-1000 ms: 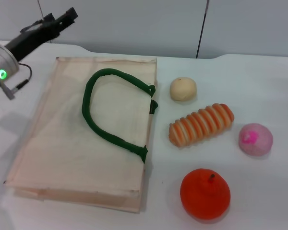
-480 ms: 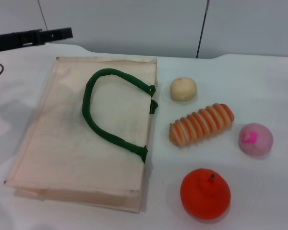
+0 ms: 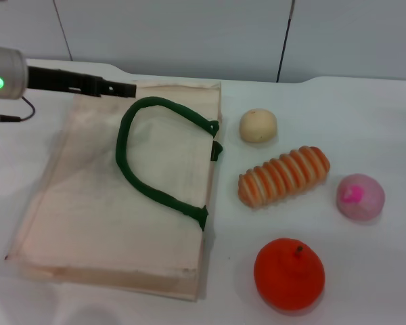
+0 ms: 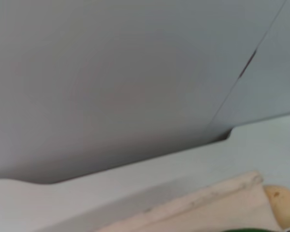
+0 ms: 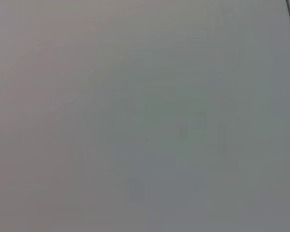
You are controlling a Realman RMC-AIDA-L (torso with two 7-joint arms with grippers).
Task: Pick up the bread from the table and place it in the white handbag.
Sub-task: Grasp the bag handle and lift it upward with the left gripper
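My left hand (image 3: 125, 89) reached in from the left, its dark, thin tip over the far edge of the bag (image 3: 88, 203), just beside the top of the green handle (image 3: 149, 152). From the head view I could not tell whether that hand was released or clenched; it showed only as one narrow dark bar, and it carried nothing that I could see. My right hand was out of sight, and its wrist camera gave me only a blank grey wall.

The bag lay flat on the table (image 3: 365, 115), its handle looped across its upper face. In the left wrist view I saw a corner of the bag (image 4: 222, 203) and, just beside it, the bun (image 4: 282, 205).

The bread (image 3: 284, 176) lay on the table to the right of the bag, apart from it and tilted. The bun (image 3: 258, 126) sat just beyond it, a pink ball (image 3: 360, 196) to its right, and an orange (image 3: 289, 273) nearer to me.
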